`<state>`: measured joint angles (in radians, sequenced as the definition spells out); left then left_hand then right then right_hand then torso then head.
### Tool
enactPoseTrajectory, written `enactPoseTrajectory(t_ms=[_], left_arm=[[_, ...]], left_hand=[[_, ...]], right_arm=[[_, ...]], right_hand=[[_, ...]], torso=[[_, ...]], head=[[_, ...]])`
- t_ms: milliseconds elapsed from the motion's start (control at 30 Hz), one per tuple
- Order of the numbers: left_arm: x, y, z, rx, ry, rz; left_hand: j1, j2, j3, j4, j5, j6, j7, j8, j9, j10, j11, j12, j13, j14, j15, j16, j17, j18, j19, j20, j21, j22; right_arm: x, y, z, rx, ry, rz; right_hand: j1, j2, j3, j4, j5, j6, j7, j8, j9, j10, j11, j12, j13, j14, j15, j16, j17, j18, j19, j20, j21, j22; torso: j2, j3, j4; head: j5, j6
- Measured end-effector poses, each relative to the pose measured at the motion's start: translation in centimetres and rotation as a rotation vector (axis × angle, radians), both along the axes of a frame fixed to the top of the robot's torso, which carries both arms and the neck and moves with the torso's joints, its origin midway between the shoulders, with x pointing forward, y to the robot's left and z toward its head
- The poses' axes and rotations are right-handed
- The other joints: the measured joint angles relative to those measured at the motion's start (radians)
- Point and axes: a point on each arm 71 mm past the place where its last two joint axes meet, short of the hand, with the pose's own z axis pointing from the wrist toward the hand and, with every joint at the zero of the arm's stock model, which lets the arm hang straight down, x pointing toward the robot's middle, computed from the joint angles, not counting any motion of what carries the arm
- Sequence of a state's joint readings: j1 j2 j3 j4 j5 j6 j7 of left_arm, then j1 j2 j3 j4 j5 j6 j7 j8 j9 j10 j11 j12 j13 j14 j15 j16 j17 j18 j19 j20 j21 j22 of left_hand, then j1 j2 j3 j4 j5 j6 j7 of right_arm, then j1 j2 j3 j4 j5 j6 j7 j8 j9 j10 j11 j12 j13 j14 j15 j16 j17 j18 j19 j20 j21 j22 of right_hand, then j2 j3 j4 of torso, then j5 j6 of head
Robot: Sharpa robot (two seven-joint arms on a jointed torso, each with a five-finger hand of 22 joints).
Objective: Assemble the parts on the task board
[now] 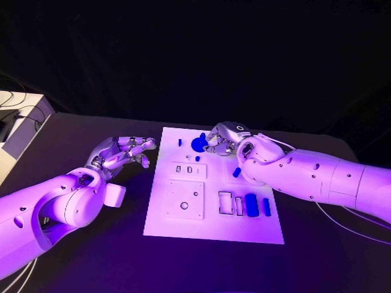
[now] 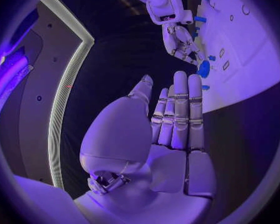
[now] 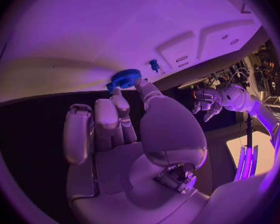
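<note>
Right hand (image 1: 223,139) pinches one blue gear (image 1: 199,144); left hand (image 1: 125,152) empty, fingers apart

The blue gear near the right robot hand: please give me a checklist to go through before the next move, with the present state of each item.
1. Right robot hand at the blue gear: ok, its fingertips meet the gear's rim in the right wrist view.
2. Gear firmly held: cannot tell, the contact is partly hidden by the fingers.
3. Gear seated on the task board: cannot tell.
4. Left robot hand out of the way: ok, it holds nothing and stays beside the board's left edge.
5. Other blue parts undisturbed: ok, the two blue blocks lie near the board's front right, apart from both hands.
</note>
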<state>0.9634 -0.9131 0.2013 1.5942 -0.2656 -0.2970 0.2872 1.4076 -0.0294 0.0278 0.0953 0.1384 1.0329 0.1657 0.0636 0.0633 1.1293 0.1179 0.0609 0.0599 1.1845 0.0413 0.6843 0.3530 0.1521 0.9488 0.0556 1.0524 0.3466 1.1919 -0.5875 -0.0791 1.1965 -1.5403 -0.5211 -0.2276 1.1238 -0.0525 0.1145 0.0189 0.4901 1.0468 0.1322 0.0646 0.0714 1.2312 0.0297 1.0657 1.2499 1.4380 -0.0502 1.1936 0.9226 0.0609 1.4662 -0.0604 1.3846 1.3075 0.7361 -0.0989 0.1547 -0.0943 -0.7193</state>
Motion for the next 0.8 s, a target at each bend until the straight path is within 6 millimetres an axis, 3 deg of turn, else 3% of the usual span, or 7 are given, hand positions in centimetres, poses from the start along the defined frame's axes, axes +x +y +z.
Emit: enactPoseTrajectory(t_ms=[200, 400, 600, 800], left_arm=[[0.0, 0.0, 0.0, 0.0, -0.001, 0.0], [0.0, 0.2, 0.0, 0.0, -0.005, 0.002], [0.0, 0.3, 0.1, -0.001, -0.01, 0.002], [0.0, 0.2, 0.1, -0.001, -0.011, 0.001]], left_hand=[[0.0, 0.0, 0.0, 0.0, 0.0, 0.0, 0.0, 0.0, 0.0, 0.0, 0.0, 0.0, 0.0, 0.0, 0.0, 0.0, 0.0, 0.0, -0.004, -0.004, 0.005, 0.0], [-0.007, -0.007, -0.003, -0.003, 0.0, -0.004, -0.004, 0.0, 0.0, 0.0, 0.0, 0.0, 0.0, -0.014, 0.0, 0.0, -0.001, -0.001, -0.015, 0.003, 0.005, -0.003], [-0.007, -0.007, -0.006, -0.006, 0.0, -0.003, -0.004, 0.0, 0.0, 0.015, -0.01, 0.0, 0.0, -0.014, 0.0, 0.0, -0.004, -0.001, -0.016, 0.002, 0.005, -0.006], [-0.007, -0.007, -0.006, -0.006, 0.0, 0.002, -0.009, 0.0, 0.0, 0.049, -0.016, 0.0, 0.0, -0.018, -0.004, 0.0, -0.005, -0.006, -0.016, 0.002, 0.005, -0.007]], right_arm=[[-0.7, -1.5, 1.0, 0.065, -0.046, 0.007], [-1.1, -4.6, 2.4, 0.197, -0.058, 0.021], [-1.1, -8.6, 3.0, 0.321, -0.041, 0.006], [-0.6, -12.5, 3.1, 0.36, -0.037, -0.036]], right_hand=[[0.028, -0.008, 0.005, -0.015, -0.018, -0.003, 0.003, 0.0, -0.001, -0.001, 0.0, -0.009, -0.008, 0.0, 0.0, 0.0, -0.01, 0.0, 0.0, 0.0, -0.006, 0.0], [0.17, -0.026, -0.011, -0.102, -0.114, -0.016, 0.015, 0.0, -0.001, -0.029, 0.006, -0.034, -0.029, -0.006, 0.006, 0.0, 0.011, 0.0, 0.0, 0.0, -0.012, 0.0], [0.202, -0.029, -0.054, -0.125, -0.179, -0.016, 0.015, 0.0, -0.001, -0.029, 0.006, -0.034, -0.035, -0.006, 0.005, 0.0, 0.034, 0.0, 0.0, 0.0, -0.012, 0.0], [0.23, -0.032, -0.077, -0.124, -0.198, -0.017, 0.014, 0.0, -0.001, -0.033, 0.01, -0.034, -0.042, -0.006, 0.005, 0.0, 0.048, 0.0, 0.0, 0.0, -0.012, 0.001]], torso=[[-0.001, 0.0003, -0.0017], [-0.002, 0.0038, -0.0083], [-0.005, 0.0138, -0.0211], [-0.008, 0.0248, -0.0305]], head=[[0.0, 0.007], [0.003, 0.016], [0.005, 0.029], [0.002, 0.037]])
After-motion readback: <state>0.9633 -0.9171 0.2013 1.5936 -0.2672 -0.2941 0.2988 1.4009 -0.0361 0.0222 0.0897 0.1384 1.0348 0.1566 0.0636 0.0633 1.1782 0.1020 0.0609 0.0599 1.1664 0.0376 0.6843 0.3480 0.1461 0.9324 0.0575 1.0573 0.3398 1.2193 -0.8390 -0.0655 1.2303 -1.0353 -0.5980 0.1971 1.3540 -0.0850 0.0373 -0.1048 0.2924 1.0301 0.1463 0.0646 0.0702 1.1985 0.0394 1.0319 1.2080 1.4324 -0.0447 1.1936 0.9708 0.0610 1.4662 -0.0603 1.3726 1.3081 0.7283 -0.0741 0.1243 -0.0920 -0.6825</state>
